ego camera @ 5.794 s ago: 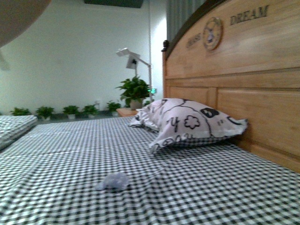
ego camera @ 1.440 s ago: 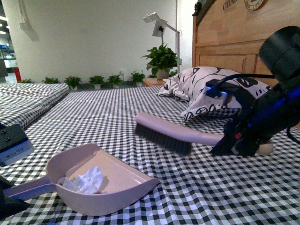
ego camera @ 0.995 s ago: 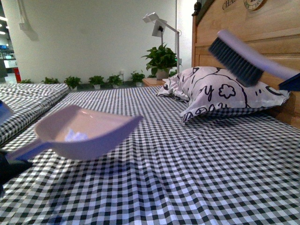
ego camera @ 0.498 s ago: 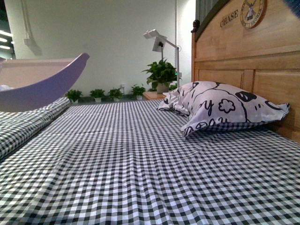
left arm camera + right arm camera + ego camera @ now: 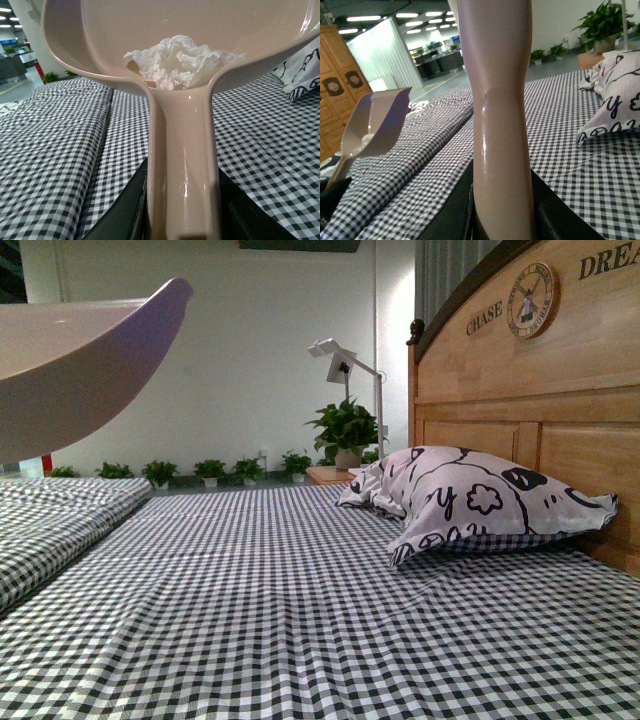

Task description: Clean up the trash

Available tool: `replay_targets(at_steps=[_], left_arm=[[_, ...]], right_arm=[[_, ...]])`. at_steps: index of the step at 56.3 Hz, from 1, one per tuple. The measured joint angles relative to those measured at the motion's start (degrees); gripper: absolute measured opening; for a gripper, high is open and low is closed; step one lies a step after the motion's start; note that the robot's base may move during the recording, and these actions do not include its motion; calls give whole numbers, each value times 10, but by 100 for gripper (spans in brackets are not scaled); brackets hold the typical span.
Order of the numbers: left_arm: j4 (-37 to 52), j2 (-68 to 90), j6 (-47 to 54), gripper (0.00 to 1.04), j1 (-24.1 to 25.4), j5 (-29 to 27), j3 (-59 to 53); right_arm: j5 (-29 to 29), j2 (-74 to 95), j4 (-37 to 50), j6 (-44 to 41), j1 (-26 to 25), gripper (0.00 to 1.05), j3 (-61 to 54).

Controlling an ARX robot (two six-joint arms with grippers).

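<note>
Left claw (image 5: 182, 220) — tight around dustpan (image 5: 182, 165).

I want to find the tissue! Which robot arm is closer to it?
Left: its gripper holds the dustpan containing the tissue. The right gripper holds a handle farther away.

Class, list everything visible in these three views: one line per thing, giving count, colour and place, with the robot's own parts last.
Dustpan: one, pinkish, raised off the bed, handle in the left gripper.
Trash: one white crumpled wad, inside the dustpan.
Brush handle: one, pinkish, held upright in the right gripper.
Pillow: one, white with black pattern, against the headboard.
Bedsheet: black-and-white check, covering the bed.
Headboard: one, wooden, at right.
Potted plants: several, green, along the far wall.
Lamp: one, white, by the large plant.
Left gripper: black, shut on the dustpan handle.
Right gripper: black, shut on the brush handle.
</note>
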Motion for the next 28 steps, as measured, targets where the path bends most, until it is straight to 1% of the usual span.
replay_targets(at_steps=[6, 11, 18, 28], left_arm=[[-12, -32, -3, 28, -30, -40, -21], [-15, -54, -5, 28, -56, -70, -33], [-17, -80, -10, 28, -96, -126, -48], [-6, -105, -21, 28, -161, -209, -69]], right_arm=[[67, -36, -19, -2, 37, 20, -11], [111, -60, -29, -6, 52, 20, -21], [150, -86, -39, -14, 50, 20, -36], [174, -110, -47, -34, 33, 20, -44]])
